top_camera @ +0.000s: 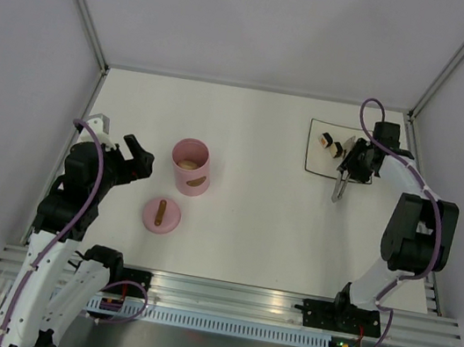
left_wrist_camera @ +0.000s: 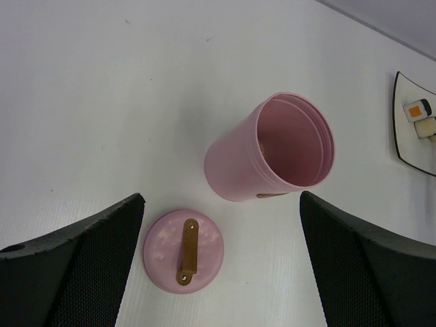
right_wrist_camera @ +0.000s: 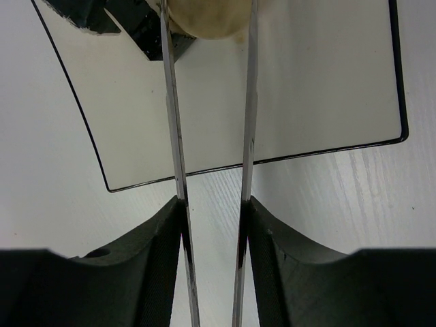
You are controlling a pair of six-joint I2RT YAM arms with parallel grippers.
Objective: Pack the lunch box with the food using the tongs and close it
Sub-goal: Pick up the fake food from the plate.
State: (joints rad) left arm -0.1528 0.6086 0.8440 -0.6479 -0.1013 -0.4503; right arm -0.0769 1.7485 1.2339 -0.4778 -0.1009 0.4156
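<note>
Worktop (top_camera: 249, 230): white, walled on three sides, with both arms mounted at its near edge.

Lunch box (top_camera: 191, 165): pink cylindrical pot, upright and uncovered, on the left half of the worktop. It has a brown oval mark low on the side facing the arms. One small beige piece shows inside it from above.

Lid (top_camera: 161, 214): pink disc with a brown bar handle facing up. It lies flat on the worktop just beside the lunch box, on the side nearer the arms, and is apart from both hands.

Plate (top_camera: 316, 163): square, white, dark-edged, at the far right of the worktop, well apart from the lunch box.

Food (top_camera: 331, 143): small white, beige and dark pieces grouped at the plate's far left corner. In the right wrist view, one beige piece (right_wrist_camera: 208, 17) sits between the tongs' tips.

Tongs (right_wrist_camera: 174, 136): two thin silvery arms running nearly parallel over the plate. The joined end points back towards the arm bases.

Right hand (right_wrist_camera: 212, 211): over the near part of the plate, partly closed, with one finger pressed against the outside of each tong arm and gripping the tongs.

Left hand (top_camera: 141, 162): spread to its widest and holding nothing, just left of the lunch box and lid. Its dark fingers (left_wrist_camera: 88, 266) frame both without touching either.
</note>
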